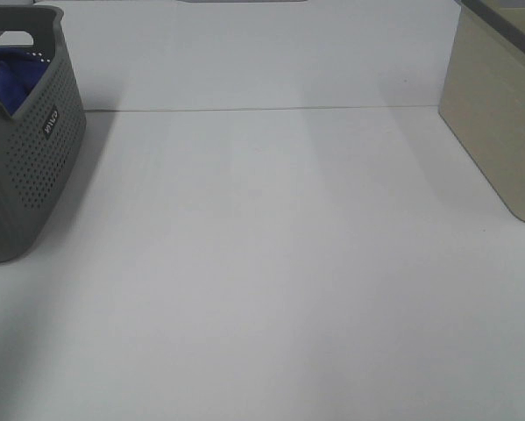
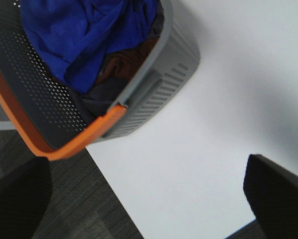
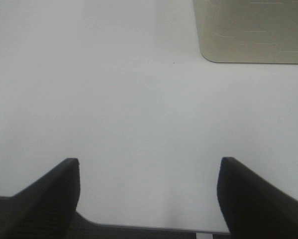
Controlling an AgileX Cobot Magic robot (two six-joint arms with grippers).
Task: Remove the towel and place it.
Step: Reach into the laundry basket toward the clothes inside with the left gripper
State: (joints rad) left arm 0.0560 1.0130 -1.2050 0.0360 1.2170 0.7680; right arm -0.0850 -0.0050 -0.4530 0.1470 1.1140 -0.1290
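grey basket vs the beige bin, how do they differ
Colour: the basket is grey with an orange rim piece; the bin is beige with a dark grey rim.
Walls: the basket is dotted with small holes; the bin shows none.
Contents: the basket holds the blue towel over darker cloth; the bin's inside is out of view.
Both stand on the white table, at opposite sides, and have rounded corners.

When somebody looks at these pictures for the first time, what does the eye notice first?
The royal-blue towel strikes first, crumpled inside the grey perforated basket at the left edge of the white table. The basket's orange rim also stands out in the left wrist view. A beige container stands at the far right.
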